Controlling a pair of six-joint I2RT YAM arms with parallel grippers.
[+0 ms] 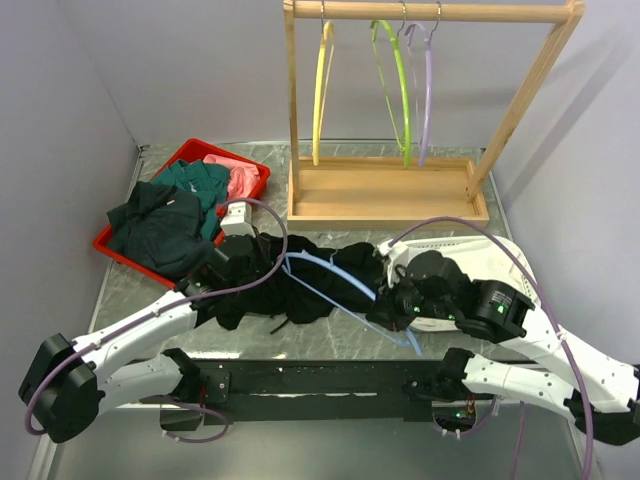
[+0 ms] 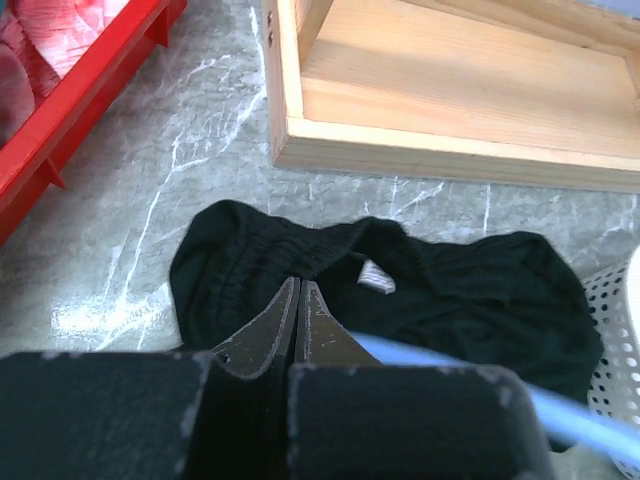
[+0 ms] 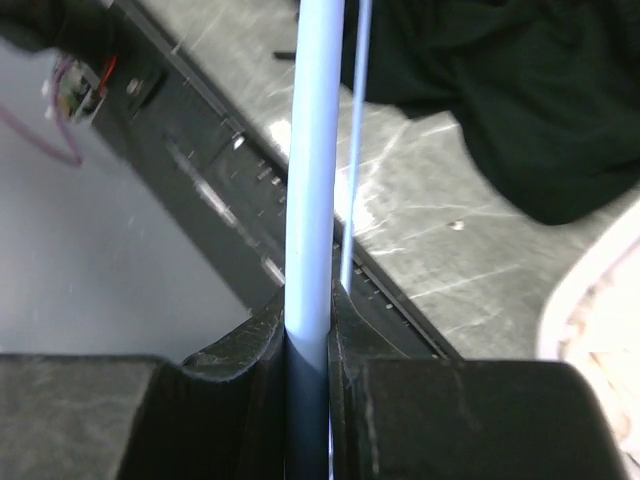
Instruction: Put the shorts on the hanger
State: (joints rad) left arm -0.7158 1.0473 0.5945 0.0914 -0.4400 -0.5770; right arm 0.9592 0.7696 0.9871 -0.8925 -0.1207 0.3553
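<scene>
the surface carries the rack at the back, and all that matters lies on the rack's near side. the shorts lie bunched just in front of the rack, along its base, where both arms can reach. the hanger lies slanted over them, in front of the rack's middle, and i judge it is not yet threaded. my right tool, in front of the rack's middle, is clamped on the hanger's bar, i reckon to steer it into the waist. my left tool, in front of the rack's left end, has its jaws pressed together at the waistband. whether it nips cloth i cannot tell.
</scene>
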